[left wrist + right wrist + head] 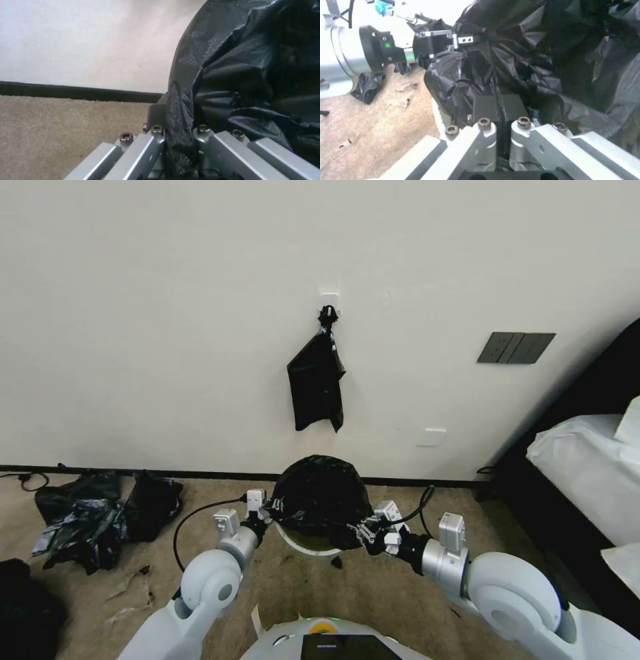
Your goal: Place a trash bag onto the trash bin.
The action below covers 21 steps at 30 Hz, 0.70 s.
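Observation:
The black trash bag [321,499] is spread over the back and side rim and sags into the trash bin [312,547], of which a cream strip of the near wall shows below the film. My left gripper [268,508] is at the bag's left edge, shut on a fold of film [178,140]. At the bag's right front edge my right gripper [364,531] is shut on the film too, with a thin pleat pinched between its dark pads [486,108]. The right wrist view also shows the left gripper [461,40] across the bag [533,62].
A flat black bundle of bags [317,383] hangs from a wall hook above the bin. A black-and-bluish plastic heap [90,517] and paper scraps lie on the carpet at left. A bed [587,473] stands at right. A cable [190,517] loops by my left arm.

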Tool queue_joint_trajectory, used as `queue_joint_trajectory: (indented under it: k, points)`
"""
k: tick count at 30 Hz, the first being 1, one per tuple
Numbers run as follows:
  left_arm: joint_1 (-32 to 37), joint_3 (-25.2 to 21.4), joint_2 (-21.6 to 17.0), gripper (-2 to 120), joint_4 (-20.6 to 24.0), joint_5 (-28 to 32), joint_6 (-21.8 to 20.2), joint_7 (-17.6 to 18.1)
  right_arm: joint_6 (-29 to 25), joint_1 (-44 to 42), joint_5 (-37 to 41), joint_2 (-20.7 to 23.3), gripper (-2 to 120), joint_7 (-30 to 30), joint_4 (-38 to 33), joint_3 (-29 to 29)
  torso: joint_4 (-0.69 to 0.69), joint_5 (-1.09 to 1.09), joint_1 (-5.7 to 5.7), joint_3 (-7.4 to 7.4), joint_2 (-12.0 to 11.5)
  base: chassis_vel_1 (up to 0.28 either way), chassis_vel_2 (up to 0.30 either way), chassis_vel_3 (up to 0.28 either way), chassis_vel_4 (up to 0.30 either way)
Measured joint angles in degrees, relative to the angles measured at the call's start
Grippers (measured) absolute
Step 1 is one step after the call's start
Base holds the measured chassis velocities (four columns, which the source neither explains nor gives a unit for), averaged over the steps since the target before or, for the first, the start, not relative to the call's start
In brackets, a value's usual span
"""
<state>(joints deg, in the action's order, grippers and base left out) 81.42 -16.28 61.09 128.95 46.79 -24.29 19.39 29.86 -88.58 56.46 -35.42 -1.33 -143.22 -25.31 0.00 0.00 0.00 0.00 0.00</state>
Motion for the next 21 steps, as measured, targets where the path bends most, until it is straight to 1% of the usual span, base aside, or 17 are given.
queue_joint_trajectory:
  k: [4,7,9,11,17,19,21]
  points:
    - [-0.1,-0.1,0.1,0,0.0,0.3,0.0,0.2,0.7,-0.7,-0.1,0.2,0,-0.4,0.0,-0.1,0.0,0.01,0.0,0.0,0.0,0.0,0.0,0.0,0.0]
    - [-1.1,-0.4,0.6,0,0.1,3.3,-0.1,2.3,1.8,-2.0,-2.4,0.5,0,-2.1,0.0,0.5,0.0,0.0,0.0,0.0,0.0,0.0,0.0,0.0,0.0]
    - [-1.4,-0.4,0.7,0,0.1,3.9,-0.2,2.6,1.9,-2.2,-2.8,0.5,0,-2.3,0.0,0.8,-0.01,0.0,0.0,0.0,0.0,0.0,0.0,0.0,0.0]
    - [-2.5,-0.6,1.1,0,0.0,6.2,-0.8,4.2,2.1,-2.9,-3.6,0.3,0,-3.1,0.0,1.7,0.0,0.01,0.0,0.0,0.0,0.0,0.0,0.0,0.0]
    - [-3.7,-0.7,1.5,0,-0.2,8.9,-1.6,6.2,2.0,-4.0,-5.8,0.1,0,-4.4,-0.2,3.3,0.0,0.0,0.0,0.0,0.0,0.0,0.0,0.0,0.0]
    - [-4.2,-0.6,1.7,0,-0.2,10.1,-1.7,7.3,1.7,-4.5,-7.9,-0.9,0,-5.0,-0.2,5.4,0.0,0.0,0.0,0.0,0.0,0.0,0.0,0.0,0.0]
    - [-4.3,-0.6,1.8,0,-0.2,10.6,-1.7,7.6,1.6,-4.6,-8.7,-1.2,0,-5.2,-0.1,6.0,0.0,0.0,0.0,0.0,0.0,0.0,0.0,0.0,0.0]
